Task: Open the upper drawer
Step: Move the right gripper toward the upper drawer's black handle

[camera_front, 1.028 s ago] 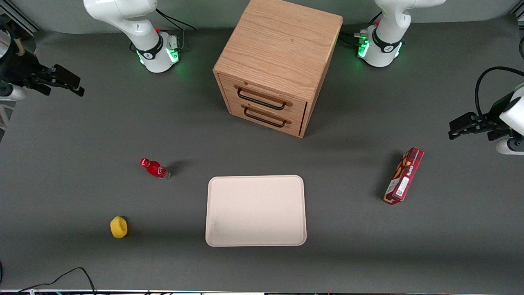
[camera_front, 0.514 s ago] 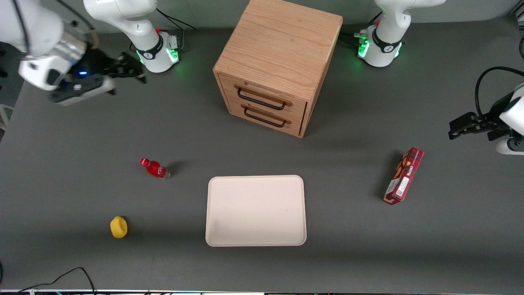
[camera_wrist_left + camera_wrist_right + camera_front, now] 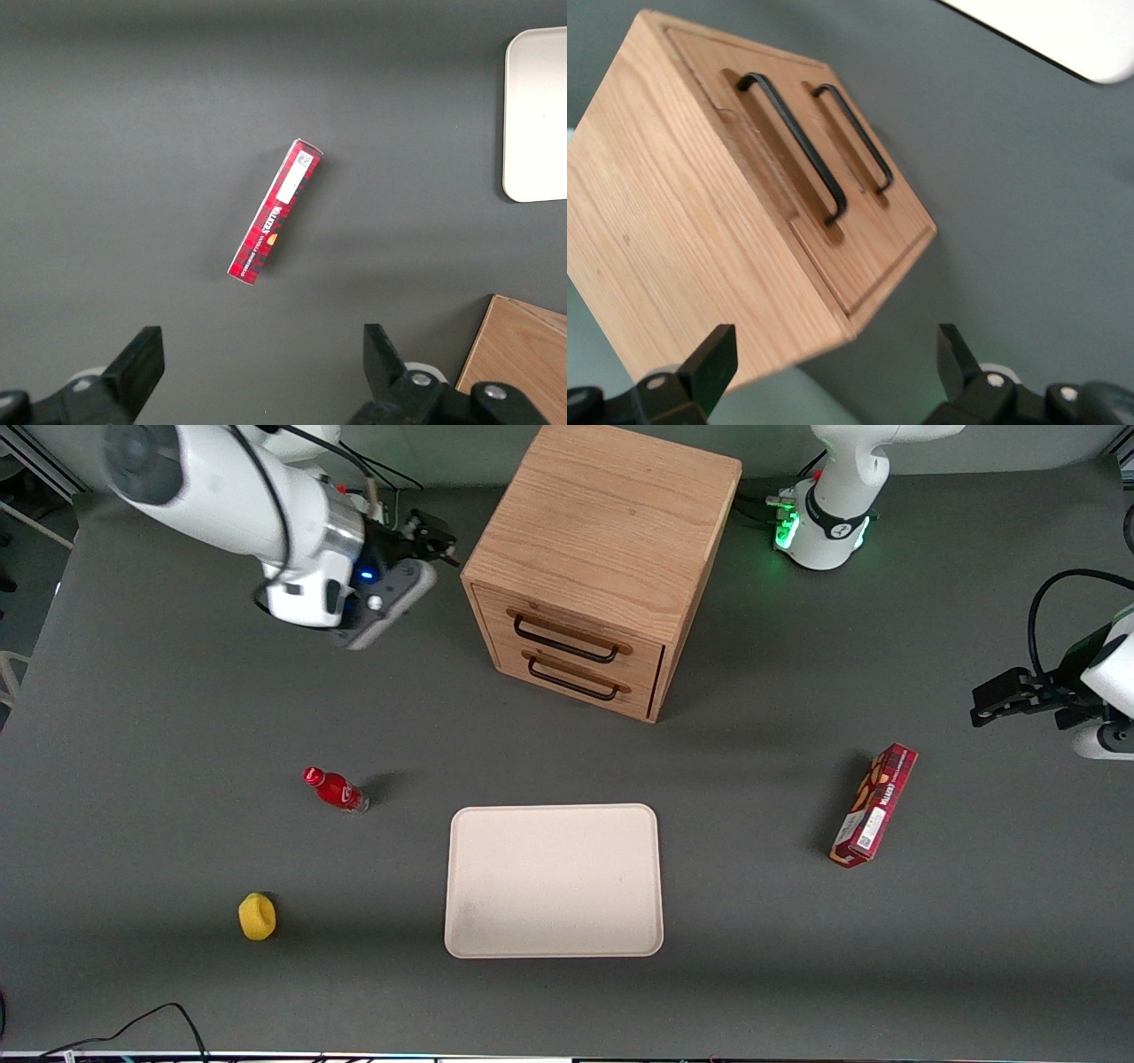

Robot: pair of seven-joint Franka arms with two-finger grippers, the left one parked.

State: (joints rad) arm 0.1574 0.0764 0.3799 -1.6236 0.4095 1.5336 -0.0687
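Note:
The boxy oak cabinet (image 3: 602, 531) stands at the back of the table with both drawers shut. Its upper drawer (image 3: 567, 631) carries a black wire handle (image 3: 565, 644), with the lower drawer (image 3: 576, 679) under it. My right gripper (image 3: 434, 538) hangs above the table beside the cabinet, toward the working arm's end, well above its top edge and apart from it. In the right wrist view the fingers (image 3: 713, 363) stand wide apart, so my gripper (image 3: 833, 363) is open and holds nothing. That view shows the cabinet's corner and the upper drawer's handle (image 3: 793, 146) ahead.
A white tray (image 3: 554, 881) lies nearer the front camera than the cabinet. A red bottle (image 3: 337, 790) and a yellow object (image 3: 257, 917) sit toward the working arm's end. A red box (image 3: 874, 806) lies toward the parked arm's end.
The right arm has swung in from the table's end to the cabinet's side. The drawers and loose objects have not moved.

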